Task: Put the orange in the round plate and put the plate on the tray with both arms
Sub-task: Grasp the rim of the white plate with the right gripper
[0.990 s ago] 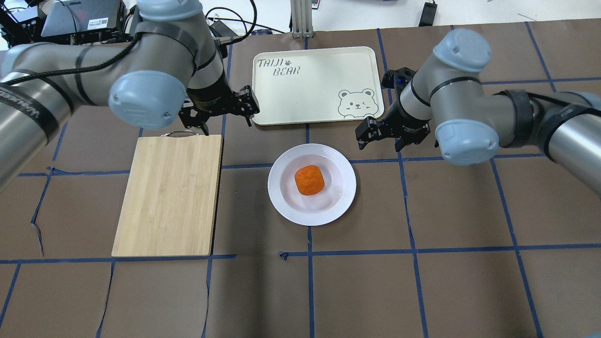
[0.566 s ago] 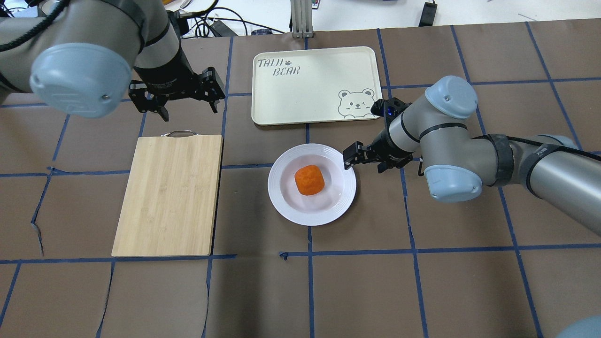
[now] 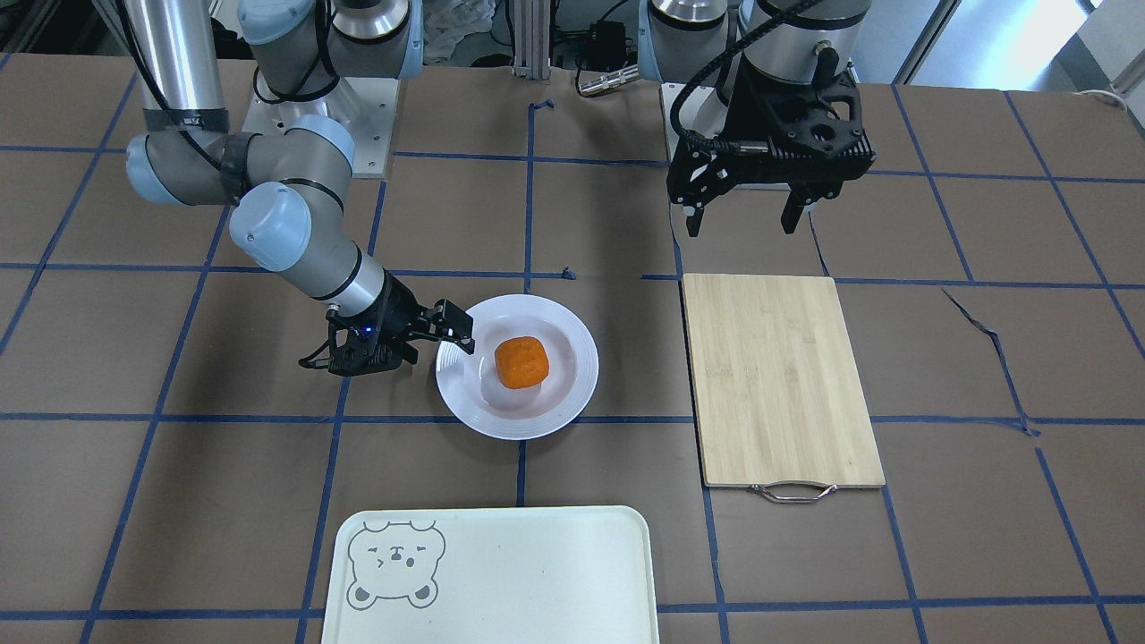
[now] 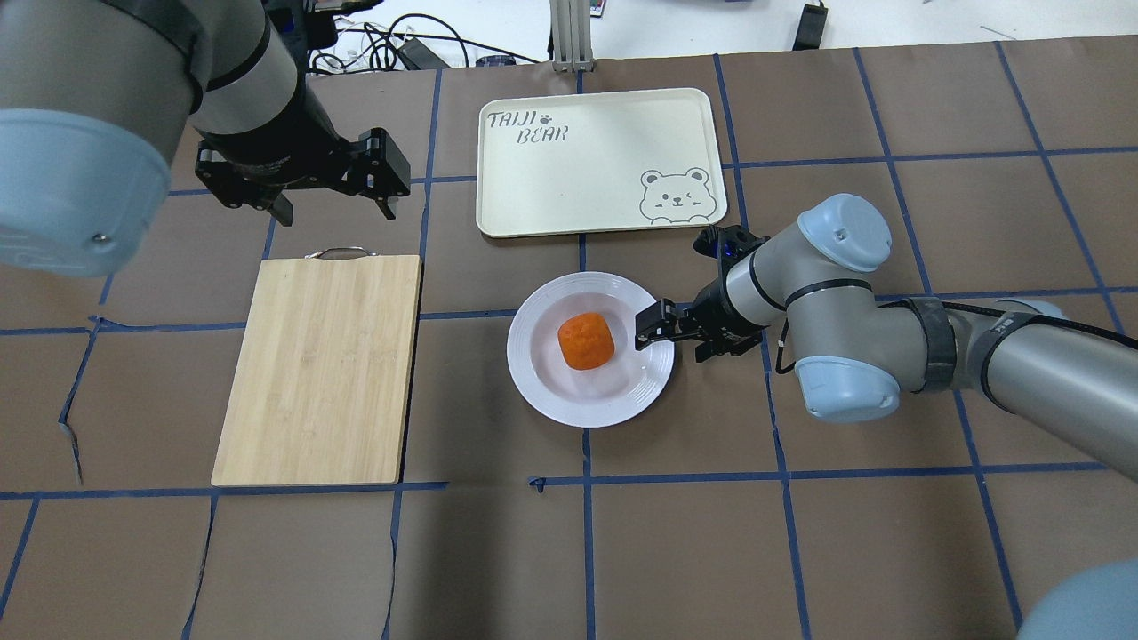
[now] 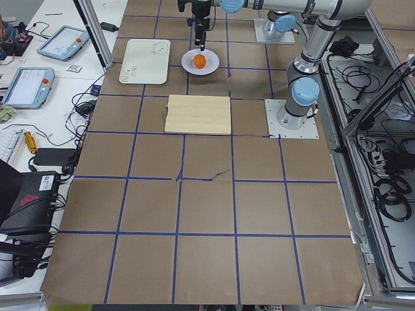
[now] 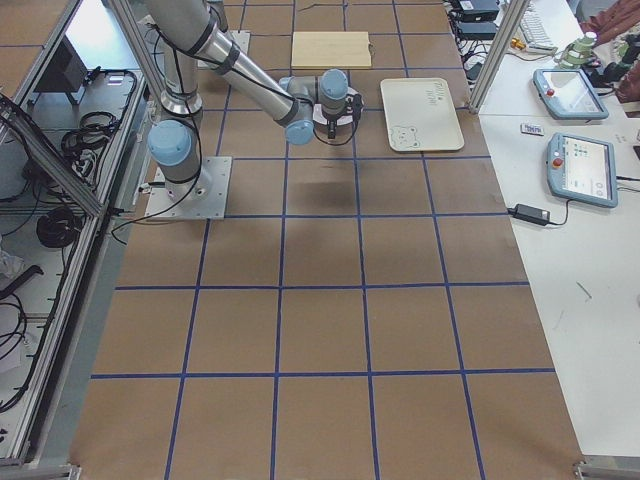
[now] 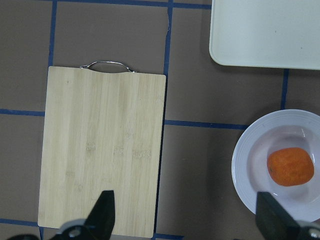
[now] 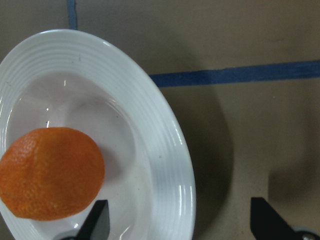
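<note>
Left arm hovering toward far-left corner of worktop; left jaws gaping wide, holding nothing. Bamboo cutting board lying toward left edge, handle pointing at far edge. Tray sitting by middle of far edge. Round plate resting just nearer than tray, apart from it, orange sitting in sunken centre. Right arm reaching in from right edge; right jaws parted, straddling plate's right rim, gripping nothing.

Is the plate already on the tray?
No, the round plate, with the orange in it, sits on the table, apart from the tray.
</note>
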Motion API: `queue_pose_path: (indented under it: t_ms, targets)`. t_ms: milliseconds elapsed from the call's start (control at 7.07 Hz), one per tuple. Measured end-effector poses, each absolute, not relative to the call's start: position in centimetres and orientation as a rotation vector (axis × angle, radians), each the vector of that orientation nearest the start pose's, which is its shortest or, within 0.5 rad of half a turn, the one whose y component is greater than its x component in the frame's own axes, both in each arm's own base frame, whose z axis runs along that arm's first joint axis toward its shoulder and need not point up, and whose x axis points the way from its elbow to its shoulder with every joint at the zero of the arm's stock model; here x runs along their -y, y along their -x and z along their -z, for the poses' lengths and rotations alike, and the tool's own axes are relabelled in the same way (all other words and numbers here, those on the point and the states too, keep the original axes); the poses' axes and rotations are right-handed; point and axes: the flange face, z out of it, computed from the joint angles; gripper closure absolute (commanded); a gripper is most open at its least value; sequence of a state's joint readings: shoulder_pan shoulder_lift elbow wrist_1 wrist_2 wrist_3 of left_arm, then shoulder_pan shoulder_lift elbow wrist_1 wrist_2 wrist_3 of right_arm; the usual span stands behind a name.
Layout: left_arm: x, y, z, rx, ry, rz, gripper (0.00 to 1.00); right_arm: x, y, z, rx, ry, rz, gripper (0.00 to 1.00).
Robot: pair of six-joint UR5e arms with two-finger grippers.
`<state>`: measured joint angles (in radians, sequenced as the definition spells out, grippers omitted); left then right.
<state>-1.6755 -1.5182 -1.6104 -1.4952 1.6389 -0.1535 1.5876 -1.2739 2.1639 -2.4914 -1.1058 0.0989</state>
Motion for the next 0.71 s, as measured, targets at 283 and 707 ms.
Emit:
queue_pose_path:
  t_ms: [283, 707]
  targets:
    - [45.3, 17.3, -51.3, -3.082, 0.083, 0.143, 0.0, 47.1, -19.6, -16.3, -2.638, -0.159, -0.005, 0.02]
    - [45.7, 16.3, -51.9, -3.082, 0.121, 0.148, 0.0, 47.2, -20.4, -15.9, -2.611, -0.285, -0.008, 0.53]
